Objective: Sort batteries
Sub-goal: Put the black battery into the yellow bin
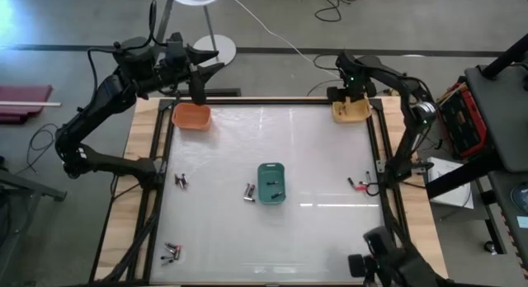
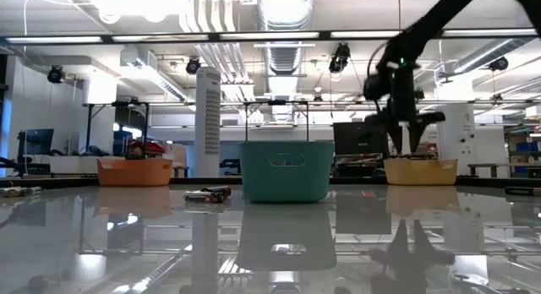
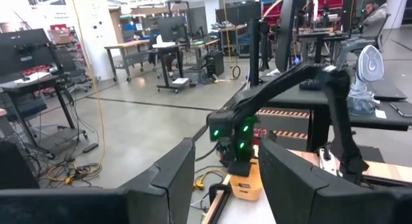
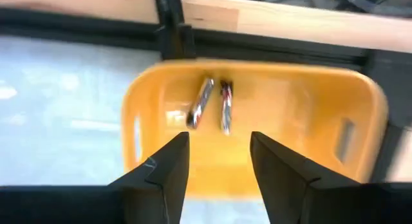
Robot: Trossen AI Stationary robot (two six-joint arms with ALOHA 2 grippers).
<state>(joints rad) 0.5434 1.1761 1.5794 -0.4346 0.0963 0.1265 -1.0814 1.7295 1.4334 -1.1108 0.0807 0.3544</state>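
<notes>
Bins: three. Yellow bin [image 4: 257, 114] holds two batteries [image 4: 213, 106]; right pincer [image 4: 219, 161] open above.

Bright ceiling strip lights [image 2: 254, 35] flood the room. The glossy white counter [image 1: 313, 147] mirrors the teal plastic bin [image 2: 286, 170] and carries pale glare streaks. The right wrist view is softly blurred.

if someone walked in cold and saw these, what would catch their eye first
Probably the three bright bins on the pale table: orange bin at the far left corner, yellow bin at the far right, teal bin in the middle. Next, the right gripper open above the yellow bin, where two batteries lie, and loose batteries scattered across the table.
</notes>
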